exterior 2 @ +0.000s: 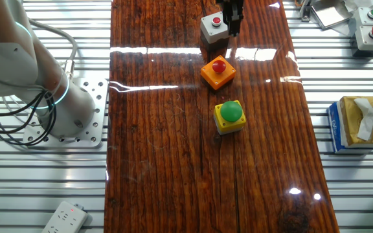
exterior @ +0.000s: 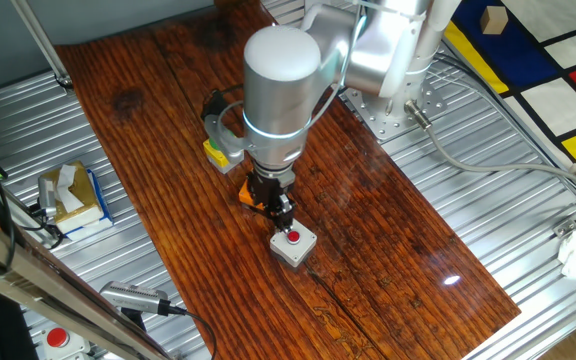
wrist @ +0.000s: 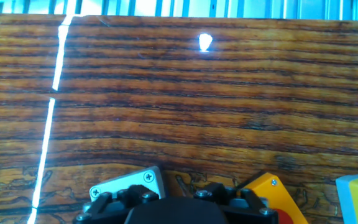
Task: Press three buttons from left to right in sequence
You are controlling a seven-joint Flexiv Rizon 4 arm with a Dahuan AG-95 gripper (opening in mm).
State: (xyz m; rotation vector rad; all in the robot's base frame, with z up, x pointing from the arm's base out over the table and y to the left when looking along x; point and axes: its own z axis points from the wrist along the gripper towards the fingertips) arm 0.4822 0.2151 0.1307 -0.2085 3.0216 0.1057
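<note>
Tool [exterior: 284,214] hung just over grey box [exterior: 294,245] w/ red btn, prob. lined up for last press. Finger state: about half open. Orange box [exterior 2: 217,72] mid-row, yellow box [exterior 2: 229,117] w/ green btn at other end, all on wood surface [exterior 2: 160,162].

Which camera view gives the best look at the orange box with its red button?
The other fixed view: the orange box lies fully visible from above, red button on top. In one fixed view only an orange edge shows behind the gripper. The hand view catches one corner at the bottom.
</note>
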